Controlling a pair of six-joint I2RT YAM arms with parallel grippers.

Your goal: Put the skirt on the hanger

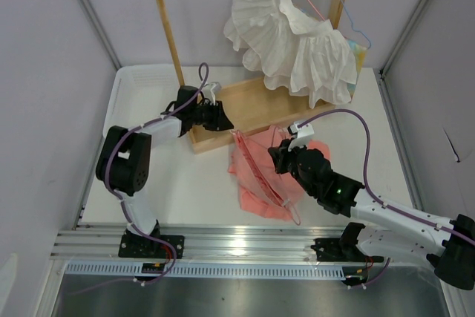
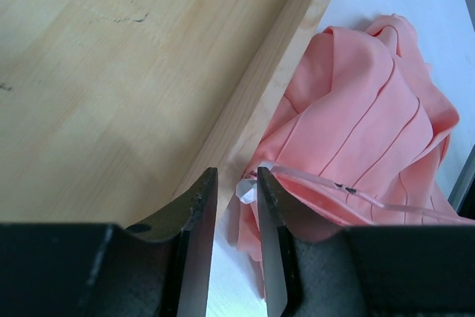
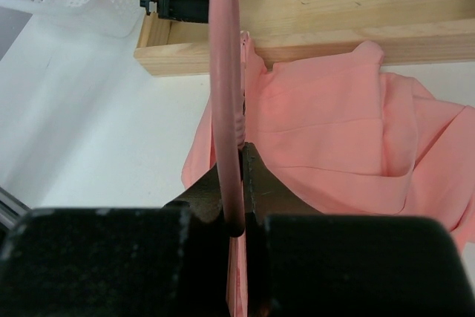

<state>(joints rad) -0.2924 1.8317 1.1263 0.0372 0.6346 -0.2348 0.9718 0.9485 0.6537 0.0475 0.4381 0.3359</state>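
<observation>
Right hand (image 3: 239, 159) is clamped tight on the hanger (image 3: 223, 72). The pink wire runs up between its fingers, and the frame lies across the skirt (image 1: 249, 198). The skirt sits crumpled on the worktop (image 1: 178, 183), touching the front edge of the rack base (image 1: 245, 105).

Left hand (image 2: 236, 183) is at that same front edge. Its fingers are a narrow gap apart and grip nothing that I can see, with the hanger's clear clip right at the tips.

I think the step is getting the waistband caught.
- Ease the left hand forward off the rack base and pinch cloth, not only the clip.
- Lift the waist clear.
- Keep the right hand's hold firm and level so the wire doesn't twist.
- Then thread the hanger under.
</observation>
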